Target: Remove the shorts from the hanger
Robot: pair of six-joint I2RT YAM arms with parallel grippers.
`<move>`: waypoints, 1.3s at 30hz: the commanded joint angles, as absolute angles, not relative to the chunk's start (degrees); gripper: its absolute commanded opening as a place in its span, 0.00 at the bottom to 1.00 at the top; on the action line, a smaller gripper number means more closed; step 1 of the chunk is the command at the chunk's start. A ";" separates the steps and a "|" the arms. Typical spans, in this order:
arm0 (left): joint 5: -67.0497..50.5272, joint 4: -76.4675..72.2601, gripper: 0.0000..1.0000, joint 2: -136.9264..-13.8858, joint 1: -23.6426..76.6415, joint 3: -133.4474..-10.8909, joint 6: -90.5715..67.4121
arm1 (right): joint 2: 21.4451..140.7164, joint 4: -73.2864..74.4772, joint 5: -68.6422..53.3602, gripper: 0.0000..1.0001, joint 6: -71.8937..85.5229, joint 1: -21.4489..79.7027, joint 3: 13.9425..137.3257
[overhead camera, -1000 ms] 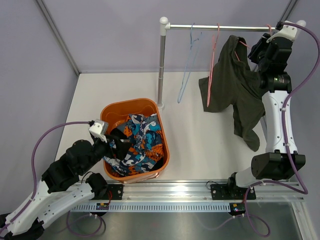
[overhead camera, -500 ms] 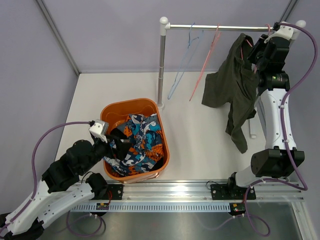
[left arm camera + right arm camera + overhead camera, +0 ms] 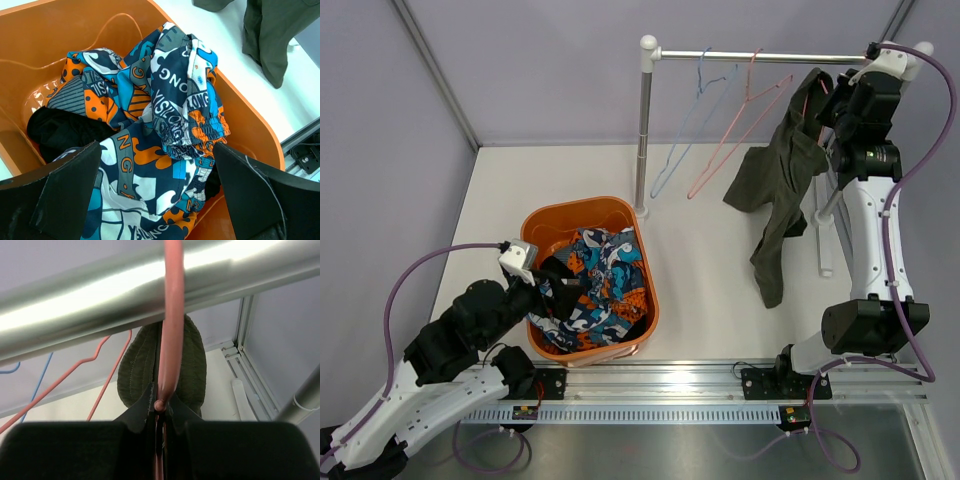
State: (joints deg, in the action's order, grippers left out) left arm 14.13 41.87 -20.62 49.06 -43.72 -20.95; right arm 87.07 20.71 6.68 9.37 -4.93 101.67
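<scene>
Arms, two. Left gripper point(image 3: 156, 165), one: fingers spread wide, holding nothing, poised over the basket point(image 3: 570, 212). Basket, one, orange, on the table point(image 3: 710, 260), near left; contents: a heap of patterned cloth point(image 3: 605, 285) in blue, orange and white, number of pieces not countable, and one black garment point(image 3: 60, 127). Rail point(image 3: 760, 57), one, at the far edge. Hangers on it, three: one blue hanger point(image 3: 685, 130), bare; one pink hanger point(image 3: 740, 125), bare; a third hanger point(image 3: 172, 315), pink, at the rail's right end, carrying the shorts point(image 3: 790, 170). Shorts, one pair, dark green, one leg trailing low. Right gripper point(image 3: 160, 412), one: fingers pressed together, pinching the third hanger's hook just under the rail.
</scene>
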 commanded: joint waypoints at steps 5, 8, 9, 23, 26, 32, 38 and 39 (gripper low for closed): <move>13.62 39.64 0.99 -21.27 49.31 -43.86 -20.04 | 81.83 21.18 9.40 0.00 10.28 -4.31 108.89; 13.89 39.64 0.99 -21.27 49.31 -43.86 -20.13 | 79.99 22.24 11.42 0.00 10.28 -4.22 109.43; 13.89 39.55 0.99 -21.27 49.31 -43.77 -20.13 | 78.76 22.32 11.86 0.00 10.46 -4.22 108.64; 14.06 39.82 0.99 -22.59 49.31 -43.95 -20.22 | 62.59 36.64 6.68 0.00 16.87 6.92 88.70; 13.71 39.73 0.99 -23.20 49.39 -43.95 -20.13 | 57.76 38.14 11.66 0.00 19.41 18.25 79.91; 11.34 38.33 0.99 -24.96 49.31 -44.21 -19.95 | 52.73 38.41 21.78 0.00 26.09 43.70 69.70; 5.63 29.83 0.96 -32.85 49.57 -47.72 -25.38 | 63.27 43.14 38.12 0.00 26.98 61.07 76.98; 5.71 28.58 0.96 -34.09 50.18 -48.33 -26.10 | 65.11 43.42 41.28 0.00 26.72 63.43 79.08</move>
State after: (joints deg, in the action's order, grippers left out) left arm 10.02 37.71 -30.68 49.28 -44.88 -22.90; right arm 61.69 44.16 27.57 24.53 59.07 72.69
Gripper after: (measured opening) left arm 0.966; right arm 0.110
